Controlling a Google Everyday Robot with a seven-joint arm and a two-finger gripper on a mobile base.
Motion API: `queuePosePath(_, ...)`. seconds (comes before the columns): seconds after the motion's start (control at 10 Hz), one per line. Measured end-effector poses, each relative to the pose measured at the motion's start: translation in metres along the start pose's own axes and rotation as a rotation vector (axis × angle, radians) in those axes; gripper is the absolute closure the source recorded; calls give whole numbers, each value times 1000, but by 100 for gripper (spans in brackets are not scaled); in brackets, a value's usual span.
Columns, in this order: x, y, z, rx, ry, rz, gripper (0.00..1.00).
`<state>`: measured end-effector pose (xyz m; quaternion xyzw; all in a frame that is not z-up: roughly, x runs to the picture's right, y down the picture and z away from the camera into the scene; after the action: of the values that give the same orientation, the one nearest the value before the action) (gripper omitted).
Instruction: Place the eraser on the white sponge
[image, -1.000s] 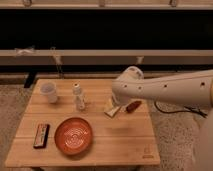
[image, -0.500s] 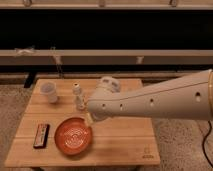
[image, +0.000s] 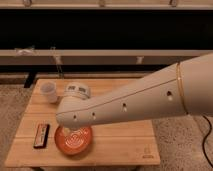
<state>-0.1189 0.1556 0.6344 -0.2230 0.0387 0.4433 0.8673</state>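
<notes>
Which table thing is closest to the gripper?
The orange plate; the gripper hangs over its left side. The eraser and white cup sit farther off.

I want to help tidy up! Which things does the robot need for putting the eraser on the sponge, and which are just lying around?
For the job: eraser, on the table's left; white sponge, hidden behind the arm; gripper, hidden too, somewhere at the arm's end by the orange plate.
Just lying about: orange plate; white cup.
</notes>
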Motion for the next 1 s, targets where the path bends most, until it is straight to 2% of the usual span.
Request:
queuePosePath(0.8,-1,0,1,-2,0,3,20)
queuePosePath(1.0,-7,9,1,1,21,-17,20)
